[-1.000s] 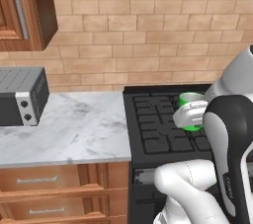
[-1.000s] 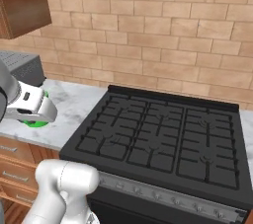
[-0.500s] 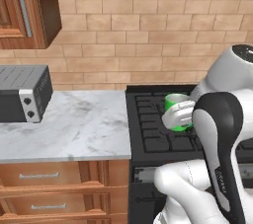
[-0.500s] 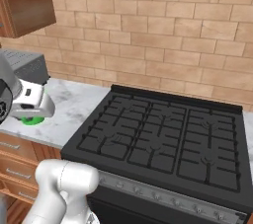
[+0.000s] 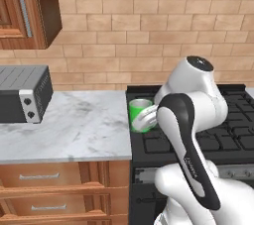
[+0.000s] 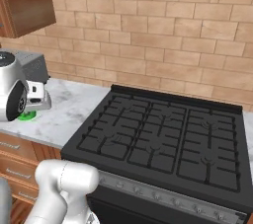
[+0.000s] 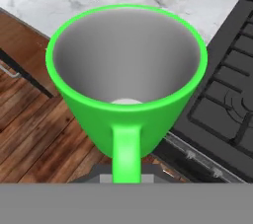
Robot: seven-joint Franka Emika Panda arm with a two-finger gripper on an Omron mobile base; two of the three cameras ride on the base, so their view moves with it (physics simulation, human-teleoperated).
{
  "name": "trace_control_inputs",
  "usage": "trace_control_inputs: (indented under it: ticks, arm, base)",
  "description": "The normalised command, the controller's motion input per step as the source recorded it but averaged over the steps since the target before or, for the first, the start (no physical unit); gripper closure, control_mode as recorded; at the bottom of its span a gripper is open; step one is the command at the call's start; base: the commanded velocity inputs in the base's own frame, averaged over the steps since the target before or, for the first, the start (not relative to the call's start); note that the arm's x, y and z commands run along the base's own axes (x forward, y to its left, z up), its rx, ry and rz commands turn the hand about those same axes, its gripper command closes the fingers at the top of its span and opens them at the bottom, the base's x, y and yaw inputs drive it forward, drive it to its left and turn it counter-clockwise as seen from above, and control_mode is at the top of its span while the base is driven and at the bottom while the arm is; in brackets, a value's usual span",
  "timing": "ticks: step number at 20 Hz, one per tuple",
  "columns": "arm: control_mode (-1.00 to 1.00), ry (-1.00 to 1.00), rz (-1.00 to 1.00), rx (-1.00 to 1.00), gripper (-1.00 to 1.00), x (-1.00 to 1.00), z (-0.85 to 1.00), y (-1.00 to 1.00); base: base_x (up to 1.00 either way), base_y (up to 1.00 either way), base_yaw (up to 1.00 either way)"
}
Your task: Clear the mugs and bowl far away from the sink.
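Carried mug: A bright green mug [image 7: 126,90] rides upright in the gripper [image 7: 126,181], whose jaws are clamped on the handle at the bottom of the hand view; its grey inside looks empty.
Change: Over the past second the mug has travelled from above the black stove [image 6: 168,139] toward the marble counter [image 5: 64,130], and now sits at the seam where the two meet.
Position: In the left base view the mug [image 5: 140,115] hangs just off the counter's right edge; the right base view shows a sliver of green [image 6: 27,116] under the white wrist.
Neighbour: A grey toaster oven [image 5: 22,94] stands well apart at the counter's left end.
Meaning: The haul looks about finished, with a set-down on the counter the likely next step.
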Motion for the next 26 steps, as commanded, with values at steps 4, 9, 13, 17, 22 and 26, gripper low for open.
trace_control_inputs:
  ticks: [4, 9, 13, 17, 22, 26]
  arm:
    - [-1.0, 0.0, 0.14, 0.0, 1.0, 0.48, -0.45, 0.32]
    - [-1.0, 0.0, 0.19, 0.0, 1.0, 0.47, -0.4, 0.05]
    - [-1.0, 0.0, 0.2, 0.0, 1.0, 0.43, -0.39, 0.0]
    - [-1.0, 0.0, 0.15, 0.0, 1.0, 0.4, -0.34, 0.02]
    - [-1.0, 0.0, 0.02, 0.0, 1.0, 0.37, -0.23, 0.14]
    - [-1.0, 0.0, 0.0, 0.0, 1.0, 0.29, -0.25, 0.18]
  base:
    - [0.0, 0.0, 0.0]
    - [0.0, 0.0, 0.0]
    - [0.0, 0.0, 0.0]
    - [0.0, 0.0, 0.0]
    - [0.0, 0.0, 0.0]
    - [0.0, 0.0, 0.0]
